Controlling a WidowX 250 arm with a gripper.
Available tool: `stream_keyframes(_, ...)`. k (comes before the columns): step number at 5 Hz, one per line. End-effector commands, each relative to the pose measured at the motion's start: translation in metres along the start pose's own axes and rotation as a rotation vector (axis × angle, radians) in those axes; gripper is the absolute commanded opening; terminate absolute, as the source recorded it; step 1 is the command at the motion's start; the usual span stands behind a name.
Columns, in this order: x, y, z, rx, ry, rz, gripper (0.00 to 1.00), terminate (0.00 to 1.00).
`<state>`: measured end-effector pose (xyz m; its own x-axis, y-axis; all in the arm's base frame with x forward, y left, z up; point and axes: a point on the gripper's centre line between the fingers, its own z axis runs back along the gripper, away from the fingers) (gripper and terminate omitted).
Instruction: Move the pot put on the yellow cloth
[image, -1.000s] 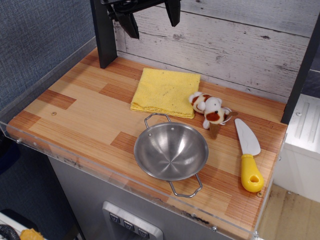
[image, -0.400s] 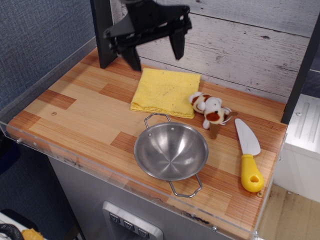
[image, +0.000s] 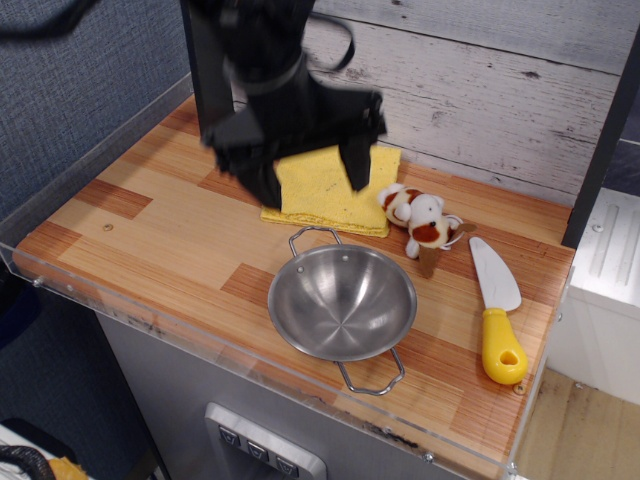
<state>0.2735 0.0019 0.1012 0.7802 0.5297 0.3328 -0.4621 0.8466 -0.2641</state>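
Observation.image looked down on the wooden tabletop (image: 160, 235), and the pot (image: 342, 302) sat right there near the front edge, upright, its steel bowl empty and showing only reflections. One wire loop handle pointed back toward the yellow cloth (image: 330, 190), the other toward the front lip of the tabletop. The pot was not on the cloth; its rear handle lay just in front of the cloth's near edge, with a strip of wood between them.

The gripper (image: 310, 185) hung over the cloth, its two dark fingers spread wide apart with nothing between them. One finger (image: 262, 185) dropped at the cloth's left side, the other at its upper middle. The black body above them was smeared by motion blur, so its outline was hard to read, and whether the fingertips touched the fabric was, as far as I could tell, not clear.

That arm covered a good share of the cloth: the back-left corner and much of the top edge were hidden, leaving the front strip and right side in sight.

To the right of the cloth lay a small brown-and-white plush toy (image: 420, 220), just beside the cloth's right corner. Farther right, a plastic knife (image: 497, 315) with a yellow handle lay flat, blade pointing back. A dark post (image: 208, 75) stood at the rear left, cut off at the top.
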Motion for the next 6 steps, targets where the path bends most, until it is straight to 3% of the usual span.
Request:
stream_keyframes(1, -0.015, 0.021, -0.013, -0.03, 0.011, 0.021, 1.0, 0.0)
stream_keyframes(3, -0.031, 0.045, -0.03, -0.027, 0.063, 0.074, 1.0, 0.0)
stream_keyframes(6, -0.034, 0.046, -0.056, -0.096, 0.126, 0.083, 1.0, 0.0)
